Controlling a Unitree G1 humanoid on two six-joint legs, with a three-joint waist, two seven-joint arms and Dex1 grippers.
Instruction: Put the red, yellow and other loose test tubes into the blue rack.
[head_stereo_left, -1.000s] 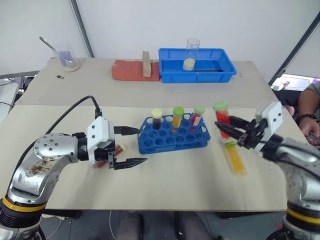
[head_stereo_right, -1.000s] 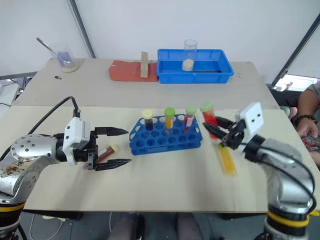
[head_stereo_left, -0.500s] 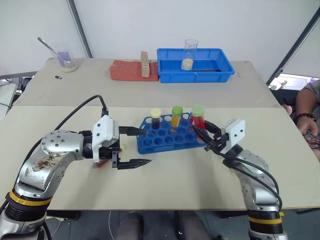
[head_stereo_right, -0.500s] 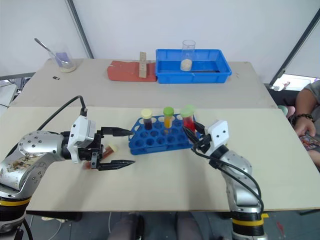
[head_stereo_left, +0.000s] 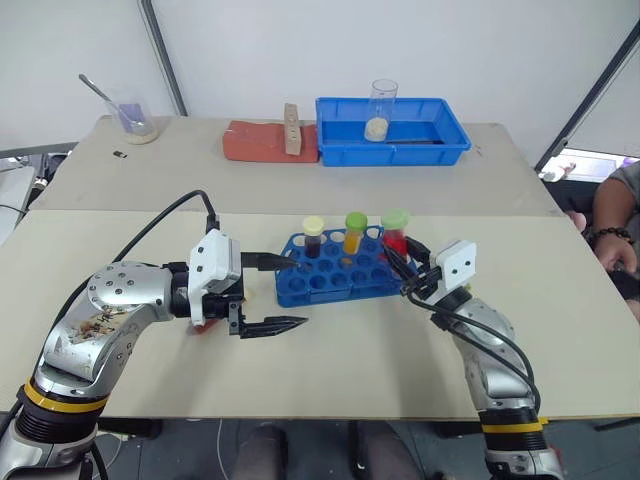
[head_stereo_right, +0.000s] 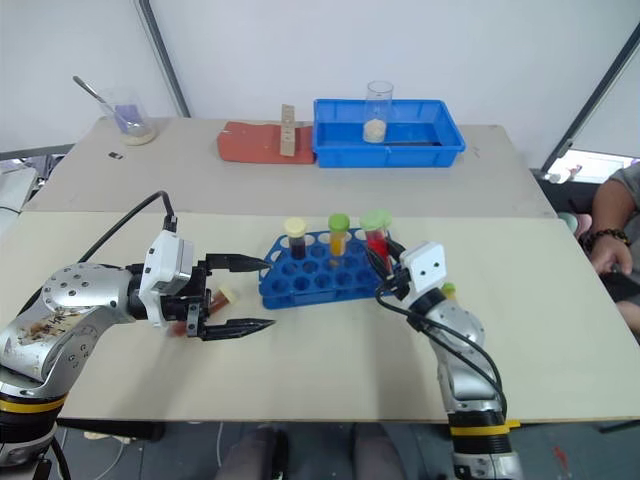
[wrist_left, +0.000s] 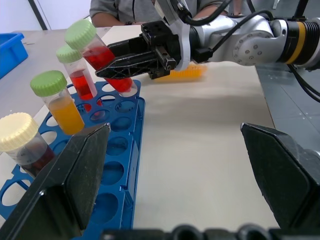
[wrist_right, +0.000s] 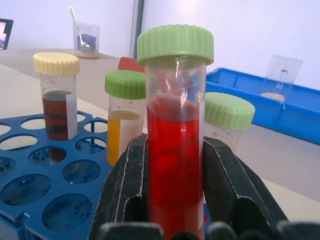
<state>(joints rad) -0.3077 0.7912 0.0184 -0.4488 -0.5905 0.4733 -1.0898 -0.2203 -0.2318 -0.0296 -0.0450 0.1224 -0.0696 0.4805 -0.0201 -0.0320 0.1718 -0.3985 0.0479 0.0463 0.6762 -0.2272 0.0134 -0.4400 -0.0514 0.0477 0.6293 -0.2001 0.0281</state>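
The red test tube (wrist_right: 175, 145), green-capped, is clamped upright between the right gripper's (head_stereo_left: 405, 272) fingers at the right end of the blue rack (head_stereo_left: 340, 275); its base is hidden, so whether it sits in a hole is unclear. A yellow tube (wrist_left: 186, 73) lies half-hidden behind that arm. The left gripper (head_stereo_left: 272, 295) hovers wide apart, empty, left of the rack.

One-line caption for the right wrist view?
Right tool grips a green-capped red tube upright beside the blue rack.
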